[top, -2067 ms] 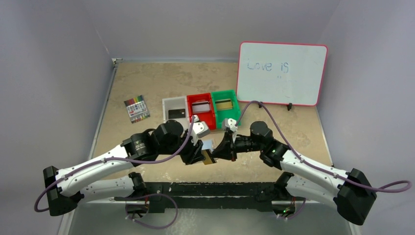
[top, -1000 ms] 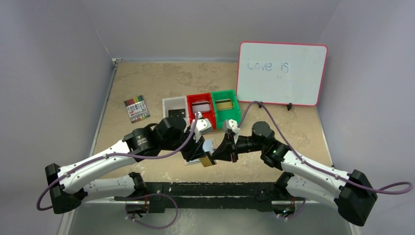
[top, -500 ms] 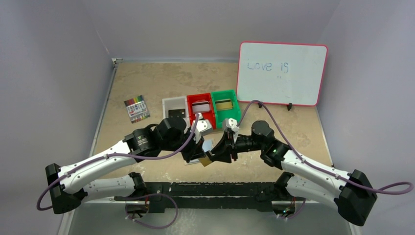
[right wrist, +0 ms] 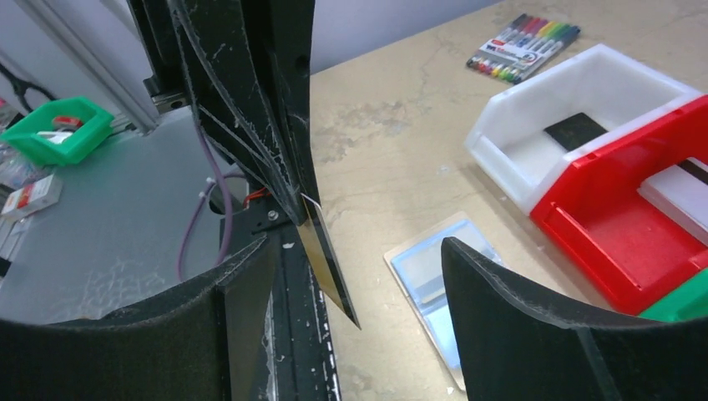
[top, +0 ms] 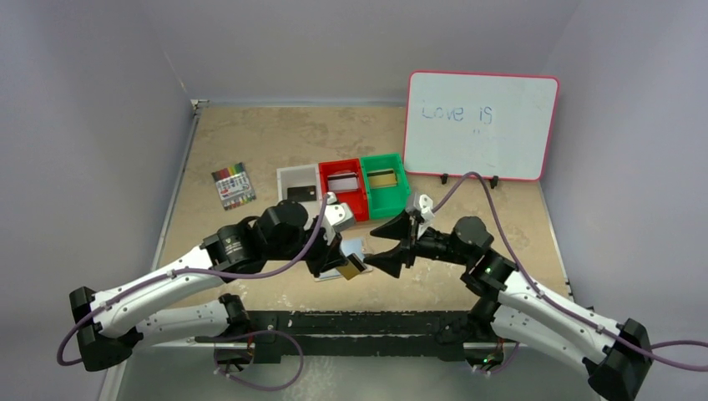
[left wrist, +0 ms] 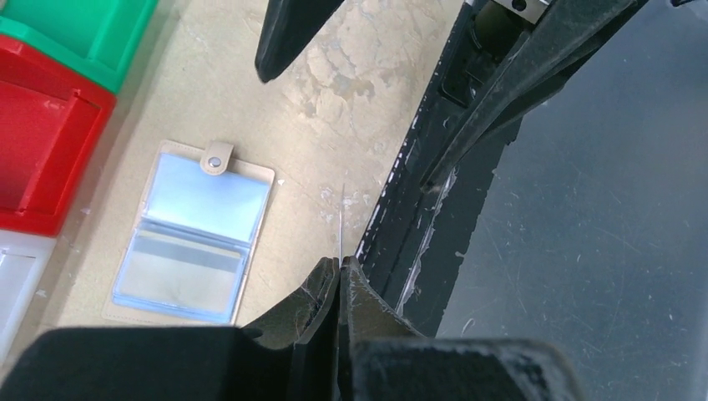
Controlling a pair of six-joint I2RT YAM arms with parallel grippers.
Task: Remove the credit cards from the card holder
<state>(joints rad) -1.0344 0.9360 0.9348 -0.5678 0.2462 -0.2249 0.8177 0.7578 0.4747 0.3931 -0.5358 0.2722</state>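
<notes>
The left fingers (left wrist: 340, 280) were pressed fully together on one edge of a gold card (right wrist: 328, 255). This card was thin, stiff and shiny like a mirror, and it stood on edge in the air over the near border of the tabletop (top: 250, 142). The right fingers (top: 377, 251), black and matt, were spread wide. They faced the gold card from the other side and had hold of nothing.

Just beyond the card, the card holder (left wrist: 196, 234) lay open and flat on the tabletop, just beside the red and white bins. It had a beige rim, a little snap tab (left wrist: 219, 157) with a round metal stud, and two glossy pale blue pockets. A grey stripe showed through one pocket; I could not tell whether it was a card.

Three hard plastic bins stood in a row. The white bin (right wrist: 501, 121) held a black card (right wrist: 576, 129), the red bin (right wrist: 601, 246) a pale grey card (right wrist: 680, 192), and the green bin (top: 388, 205) a tan card (top: 383, 178) with a dark stripe.

Further left lay a pack of markers (top: 233, 185). A whiteboard (top: 480, 125) with a red frame stood at the back right, with "Love is" written on it in blue by hand.
</notes>
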